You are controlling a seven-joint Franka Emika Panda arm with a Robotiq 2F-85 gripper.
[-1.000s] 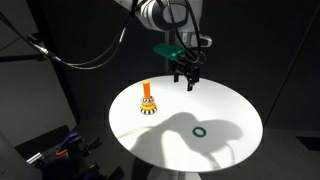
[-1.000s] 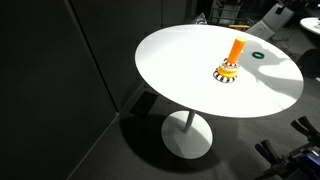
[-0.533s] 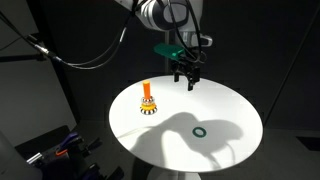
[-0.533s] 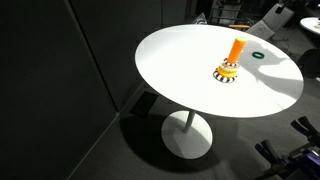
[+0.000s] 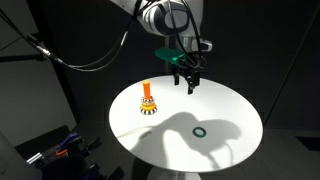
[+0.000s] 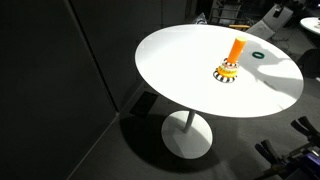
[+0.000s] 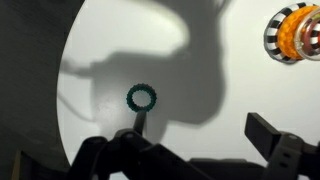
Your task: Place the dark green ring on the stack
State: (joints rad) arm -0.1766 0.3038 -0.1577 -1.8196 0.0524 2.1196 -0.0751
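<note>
The dark green ring (image 5: pixel 199 131) lies flat on the white round table (image 5: pixel 230 105), also seen in an exterior view (image 6: pixel 258 56) and in the wrist view (image 7: pixel 141 97). The stack (image 5: pixel 148 102) is an orange peg on a striped base with orange rings; it shows in an exterior view (image 6: pixel 231 62) and at the wrist view's top right (image 7: pixel 292 32). My gripper (image 5: pixel 187 84) hangs high above the table's far side, open and empty. In the wrist view the gripper (image 7: pixel 200 145) has its fingers (image 7: pixel 270 135) spread wide, with the ring ahead of the left one.
The table stands on a single pedestal (image 6: pixel 187 130) in a dark room. Black cables (image 5: pixel 90 55) trail from the arm. Dark equipment (image 5: pixel 60 150) sits beside the table's near edge. The arm's shadow (image 5: pixel 195 125) falls across the tabletop.
The gripper has shifted slightly down above the table; the ring and the stack have not moved.
</note>
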